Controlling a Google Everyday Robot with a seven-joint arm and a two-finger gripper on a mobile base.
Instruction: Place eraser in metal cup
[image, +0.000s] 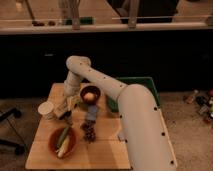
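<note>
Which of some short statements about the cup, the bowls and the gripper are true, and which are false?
1. The metal cup stands near the left edge of the wooden table. True.
2. The gripper hangs over the green tray. False: it is just right of the metal cup, far from the tray.
3. The red-orange bowl holds long green and pale items. True.
4. The dark bowl is empty. False: a pale round object lies in it.
5. The metal cup is bigger than both bowls. False: it is smaller.
</note>
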